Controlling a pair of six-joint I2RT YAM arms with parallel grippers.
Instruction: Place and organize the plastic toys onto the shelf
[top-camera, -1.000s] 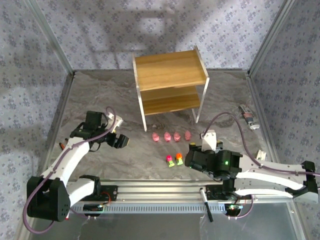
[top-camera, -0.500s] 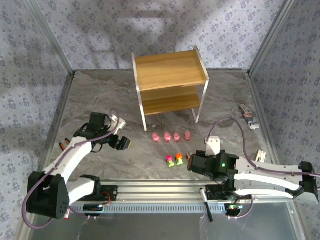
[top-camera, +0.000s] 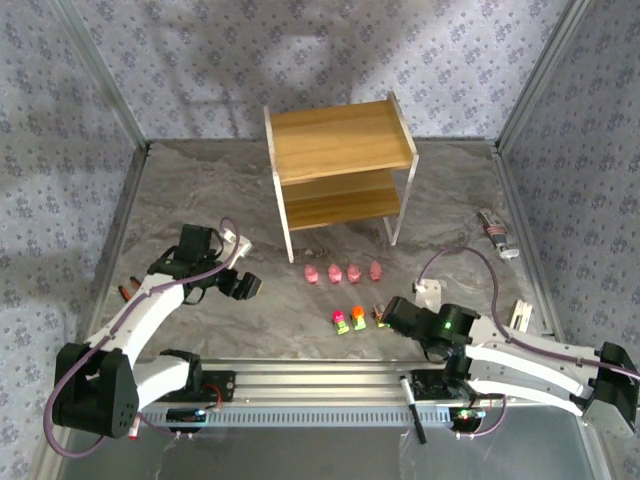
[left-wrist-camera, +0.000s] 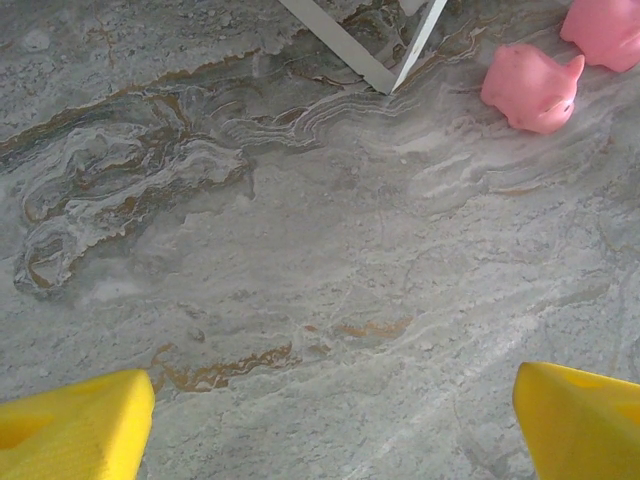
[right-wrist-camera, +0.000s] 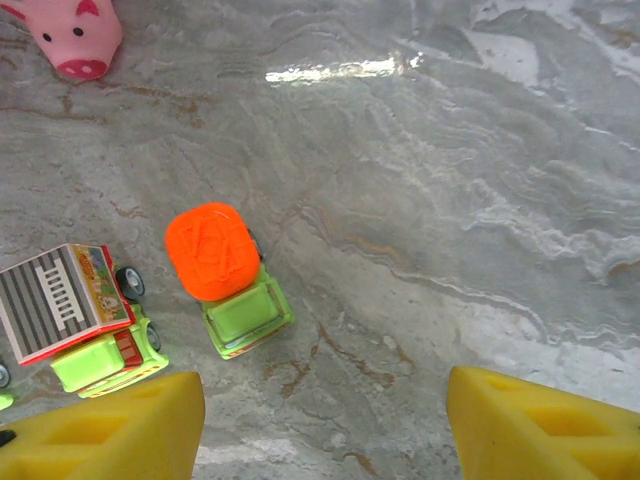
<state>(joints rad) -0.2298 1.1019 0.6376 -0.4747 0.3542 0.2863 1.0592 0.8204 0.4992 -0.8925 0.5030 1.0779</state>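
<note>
The light-wood shelf (top-camera: 340, 150) stands at the back centre, both tiers bare. Several pink figures (top-camera: 343, 271) lie in a row in front of it. Nearer me sit two little cars, one pink-topped (top-camera: 340, 320) and one orange-topped (top-camera: 358, 318). My right gripper (top-camera: 390, 316) is just right of them. It is open in the right wrist view (right-wrist-camera: 320, 430), with bare table between the yellow fingers (right-wrist-camera: 110, 430). The orange-topped car (right-wrist-camera: 225, 270) and a striped-top car (right-wrist-camera: 75, 320) lie ahead to the left. My left gripper (top-camera: 248, 287) is open (left-wrist-camera: 330, 430), with two pink figures (left-wrist-camera: 530, 85) far ahead.
Orange-handled pliers (top-camera: 125, 291) lie at the left wall. A small tool (top-camera: 497, 235) lies at the right and a black pen (top-camera: 413, 405) on the front rail. The shelf's white leg (left-wrist-camera: 365, 55) shows in the left wrist view.
My right gripper has drawn back a little toward the near edge and its jaws have narrowed. A small brownish car beside it has come into sight. The left gripper has hardly moved.
</note>
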